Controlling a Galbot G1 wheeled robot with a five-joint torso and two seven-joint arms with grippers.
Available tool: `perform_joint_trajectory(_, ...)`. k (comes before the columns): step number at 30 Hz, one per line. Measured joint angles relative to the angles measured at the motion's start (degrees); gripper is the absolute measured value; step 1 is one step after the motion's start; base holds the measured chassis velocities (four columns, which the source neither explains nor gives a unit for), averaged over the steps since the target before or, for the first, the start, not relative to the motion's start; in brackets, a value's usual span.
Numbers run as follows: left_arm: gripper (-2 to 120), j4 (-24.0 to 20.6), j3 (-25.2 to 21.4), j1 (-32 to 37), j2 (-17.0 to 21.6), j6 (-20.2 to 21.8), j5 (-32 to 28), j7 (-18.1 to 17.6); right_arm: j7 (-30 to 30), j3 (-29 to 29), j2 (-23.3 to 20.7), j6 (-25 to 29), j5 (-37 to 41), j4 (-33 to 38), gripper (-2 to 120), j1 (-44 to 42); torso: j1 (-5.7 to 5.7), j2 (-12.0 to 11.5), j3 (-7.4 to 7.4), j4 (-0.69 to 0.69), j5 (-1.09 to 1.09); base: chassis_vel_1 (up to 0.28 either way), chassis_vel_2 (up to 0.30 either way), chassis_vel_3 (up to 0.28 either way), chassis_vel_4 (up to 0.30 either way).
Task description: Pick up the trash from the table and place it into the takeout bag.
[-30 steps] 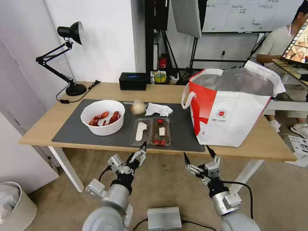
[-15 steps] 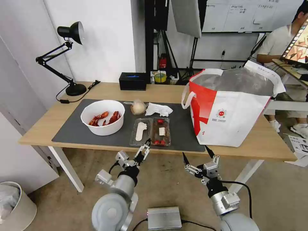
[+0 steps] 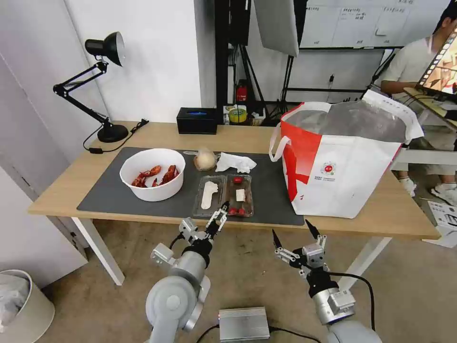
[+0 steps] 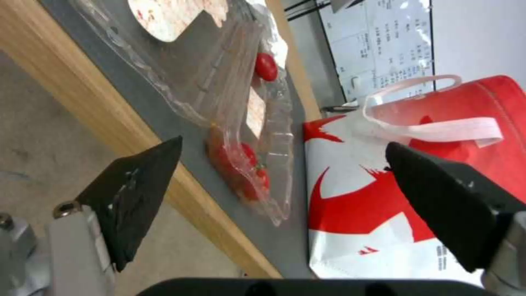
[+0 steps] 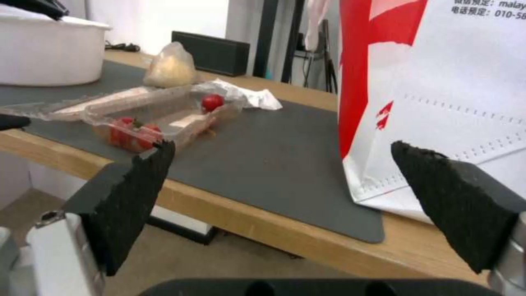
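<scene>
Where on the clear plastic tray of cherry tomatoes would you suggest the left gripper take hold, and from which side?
Probably the clear plastic tray's thin near rim, from the table's front edge: it lies open and flat, and the open left gripper already faces that rim.

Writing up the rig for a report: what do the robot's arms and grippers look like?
Both arms are silver-grey metal cylinders with black wrist sections. The left gripper and right gripper have silver linkages ending in pointed black fingertips. A black cable loops beside the right arm.
</scene>
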Motion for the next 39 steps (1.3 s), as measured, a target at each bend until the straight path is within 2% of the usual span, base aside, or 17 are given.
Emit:
perform_joint_trajectory(16, 100, 3.47, -0.29, -3.72, -0.01, -0.26, -0.98, -1.29, 0.75, 0.48, 0.23, 0.16, -0.19, -0.22, 100, -0.56, -0.01, 0.00, 0.00, 0.00, 0.00, 0.000, 0.000, 0.000, 0.000)
perform_joint_trajectory(39, 100, 4.43, -0.83, -4.80, 0.01, -1.23, -1.07, -2.15, 1.43, 0.13, 0.48, 0.28, -0.49, -1.06, 100, -0.56, -0.01, 0.00, 0.00, 0.00, 0.00, 0.000, 0.000, 0.000, 0.000)
